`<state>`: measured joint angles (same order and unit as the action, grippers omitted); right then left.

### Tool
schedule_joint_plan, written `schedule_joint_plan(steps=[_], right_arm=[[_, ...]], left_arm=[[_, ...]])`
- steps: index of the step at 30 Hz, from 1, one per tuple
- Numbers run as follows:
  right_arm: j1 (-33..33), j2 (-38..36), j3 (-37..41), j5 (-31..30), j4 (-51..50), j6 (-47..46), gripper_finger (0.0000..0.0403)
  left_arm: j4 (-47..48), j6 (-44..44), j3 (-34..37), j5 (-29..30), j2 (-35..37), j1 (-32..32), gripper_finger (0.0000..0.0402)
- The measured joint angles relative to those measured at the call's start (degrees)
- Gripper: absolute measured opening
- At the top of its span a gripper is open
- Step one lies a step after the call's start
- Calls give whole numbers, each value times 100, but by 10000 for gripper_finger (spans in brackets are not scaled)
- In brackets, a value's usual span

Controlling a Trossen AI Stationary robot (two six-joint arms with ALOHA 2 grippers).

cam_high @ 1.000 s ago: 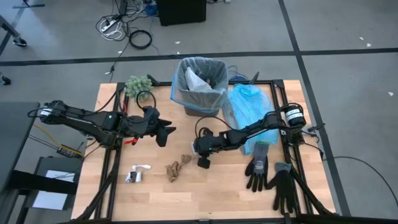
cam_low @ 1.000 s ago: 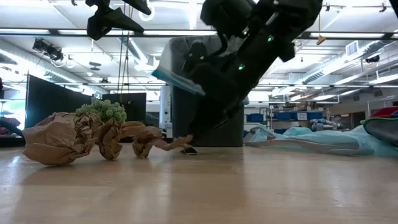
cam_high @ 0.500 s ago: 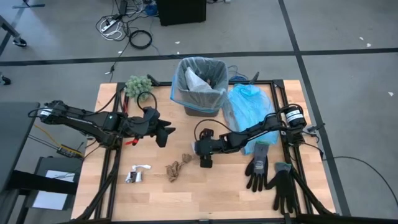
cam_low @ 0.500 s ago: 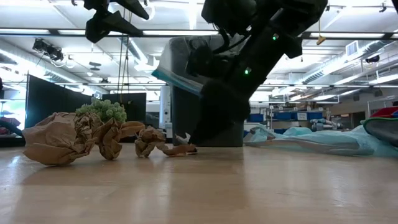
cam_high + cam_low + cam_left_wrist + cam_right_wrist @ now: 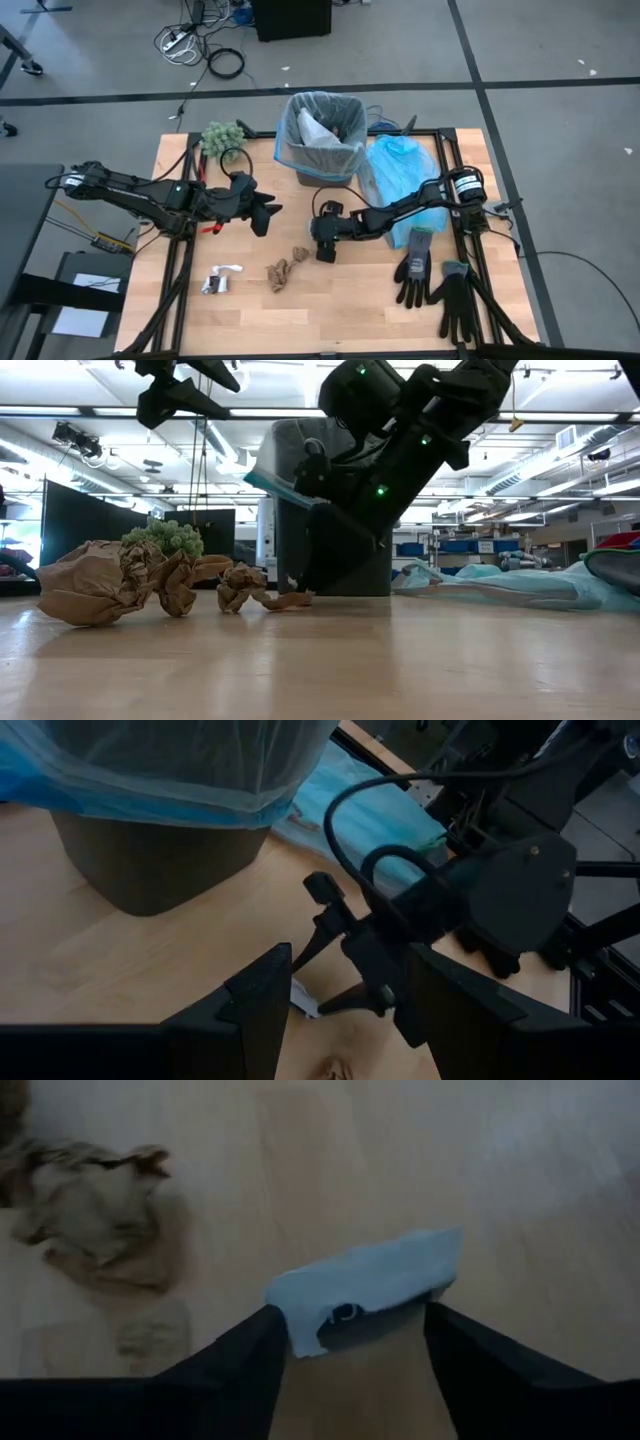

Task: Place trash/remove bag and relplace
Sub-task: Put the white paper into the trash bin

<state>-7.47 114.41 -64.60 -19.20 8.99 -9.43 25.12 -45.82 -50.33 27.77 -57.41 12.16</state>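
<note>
Right wrist view is the useful one: the right gripper (image 5: 345,1342) has its two dark fingers spread wide, and a small pale blue-white scrap (image 5: 365,1285) lies on the wood right in front of the gap between them. I honestly can't tell whether a fingertip touches it, but nothing is pinched, so the pincer is released. A crumpled brown paper wad (image 5: 85,1205) lies on the table nearby, off to one side of the scrap.

From the high view, that right gripper (image 5: 323,247) sits near the middle of the table, low over the wood, just in front of the black bin (image 5: 322,165). The bin wears the bag (image 5: 318,125), a crinkly grey-white liner folded over its rim, with white crumpled paper (image 5: 312,128) already inside. More trash lies toward the front edge: a brown twisted scrap (image 5: 281,271) and a small white and silver piece (image 5: 219,281).

The left gripper (image 5: 266,216) hangs above the table left of centre, fingers parted with nothing between them.

Other stuff: a light-blue plastic bag (image 5: 398,175) right of the bin, black gloves (image 5: 436,285) at the front right, a green fuzzy clump (image 5: 222,134) at the back left.
</note>
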Motion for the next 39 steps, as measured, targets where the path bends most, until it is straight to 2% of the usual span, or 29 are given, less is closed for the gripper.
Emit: schedule_joint_plan(steps=[6, 11, 13, 19, 25, 28, 31, 35, 39], right_arm=[[242, 0, 0, 494, -4, -616, 113], [300, 0, 0, 568, -10, -691, 21], [300, 0, 0, 583, -12, -657, 7], [143, -174, -18, 577, -85, -556, 1], [-81, -647, -443, 243, -864, 9, 0], [-119, -893, -650, 89, -874, 383, 0], [-92, -1008, -686, 98, -697, 385, 2], [102, -889, -690, 654, -429, 11, 38], [228, -463, -686, 1140, -511, -381, 110]], left_arm=[[4, 45, 0, 104, 0, 0, 207], [-2, 101, 0, 211, 0, -4, 207], [-4, 178, 0, 238, 0, -4, 207], [-2, 216, 0, 238, 0, -7, 207], [0, 228, 0, 291, 0, -15, 207], [-6, 235, 0, 424, 0, -15, 207], [-48, 369, 0, 504, 0, -15, 207], [-214, 501, 0, 539, 0, -51, 207], [-258, 525, 0, 540, 2, -96, 207]])
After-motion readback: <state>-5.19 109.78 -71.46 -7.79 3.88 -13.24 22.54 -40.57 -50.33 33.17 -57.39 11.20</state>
